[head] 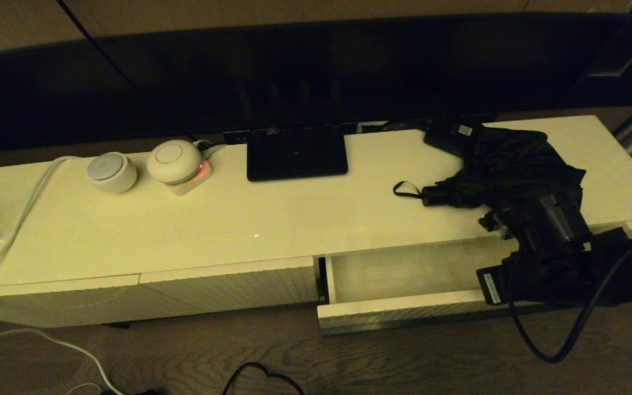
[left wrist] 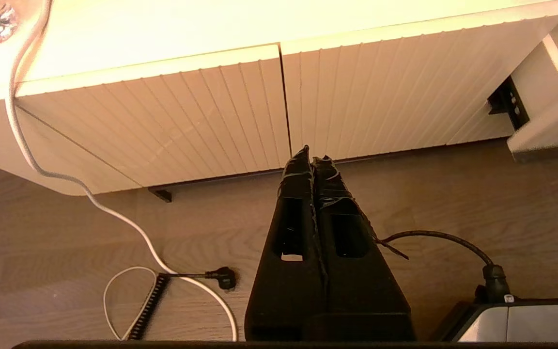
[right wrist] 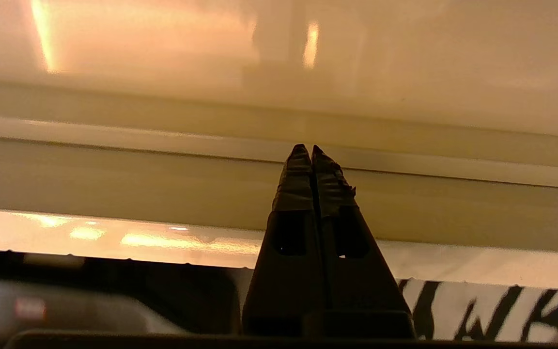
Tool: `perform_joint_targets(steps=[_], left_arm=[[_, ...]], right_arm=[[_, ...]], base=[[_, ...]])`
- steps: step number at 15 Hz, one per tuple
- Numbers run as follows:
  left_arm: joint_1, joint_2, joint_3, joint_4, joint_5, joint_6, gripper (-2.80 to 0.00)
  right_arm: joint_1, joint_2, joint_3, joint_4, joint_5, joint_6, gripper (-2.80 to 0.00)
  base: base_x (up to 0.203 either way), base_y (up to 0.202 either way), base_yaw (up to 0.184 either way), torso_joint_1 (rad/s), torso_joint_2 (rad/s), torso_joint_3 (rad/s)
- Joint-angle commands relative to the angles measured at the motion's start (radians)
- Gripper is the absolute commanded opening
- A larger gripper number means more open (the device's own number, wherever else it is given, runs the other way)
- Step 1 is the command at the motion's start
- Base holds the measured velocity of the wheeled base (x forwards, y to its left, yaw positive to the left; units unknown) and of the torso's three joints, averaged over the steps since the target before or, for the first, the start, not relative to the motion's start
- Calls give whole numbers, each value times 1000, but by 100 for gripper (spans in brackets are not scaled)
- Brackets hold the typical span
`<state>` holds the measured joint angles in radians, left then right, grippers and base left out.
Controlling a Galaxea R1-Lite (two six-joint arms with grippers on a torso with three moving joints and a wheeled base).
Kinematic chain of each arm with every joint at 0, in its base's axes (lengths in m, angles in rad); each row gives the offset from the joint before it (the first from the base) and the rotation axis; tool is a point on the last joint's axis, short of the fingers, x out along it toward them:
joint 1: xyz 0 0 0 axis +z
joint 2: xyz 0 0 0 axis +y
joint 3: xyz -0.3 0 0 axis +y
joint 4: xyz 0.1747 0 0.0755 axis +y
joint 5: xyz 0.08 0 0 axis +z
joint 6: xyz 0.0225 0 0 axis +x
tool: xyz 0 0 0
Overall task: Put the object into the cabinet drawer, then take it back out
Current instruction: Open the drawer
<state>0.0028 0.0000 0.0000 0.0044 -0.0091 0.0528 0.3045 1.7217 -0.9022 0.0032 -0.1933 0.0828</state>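
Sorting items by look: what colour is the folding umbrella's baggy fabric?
Black, all over; the folding umbrella lying on the cabinet top shows best in the head view.

Pretty dim overall with a heavy yellow-orange cast in all three views. In the head view the glossy counter is the brightest thing, with one tiny specular dot near the middle; the upper half of the frame is nearly black and the umbrella at right is a dark blob with almost no detail in its folds. The left wrist view is the best lit: ribbed panels crisp, upper left blown out. The right wrist view is soft, with glare streaks at upper left and top centre, smeared highlights at lower left and a blurry bottom edge.
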Motion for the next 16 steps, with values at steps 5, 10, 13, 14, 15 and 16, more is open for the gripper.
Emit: perform_joint_targets(steps=[5, 10, 13, 14, 15, 16], left_arm=[[0, 0, 3, 0, 0, -1, -280], [0, 0, 3, 0, 0, -1, -280], [0, 0, 3, 0, 0, 1, -280], [0, 0, 3, 0, 0, -1, -280], [0, 0, 3, 0, 0, 0, -280], [0, 0, 3, 0, 0, 1, -280]], right_arm=[[1, 12, -22, 168, 35, 2, -280], [2, 25, -35, 270, 44, 2, -280], [2, 35, -26, 288, 46, 0, -280], [2, 35, -27, 313, 57, -1, -280], [2, 35, -26, 330, 71, -1, -280], [2, 37, -22, 336, 78, -1, -280]], base=[[0, 0, 0, 0, 0, 0], [0, 0, 0, 0, 0, 0], [0, 0, 0, 0, 0, 0], [0, 0, 0, 0, 0, 0], [0, 0, 0, 0, 0, 0], [0, 0, 0, 0, 0, 0]])
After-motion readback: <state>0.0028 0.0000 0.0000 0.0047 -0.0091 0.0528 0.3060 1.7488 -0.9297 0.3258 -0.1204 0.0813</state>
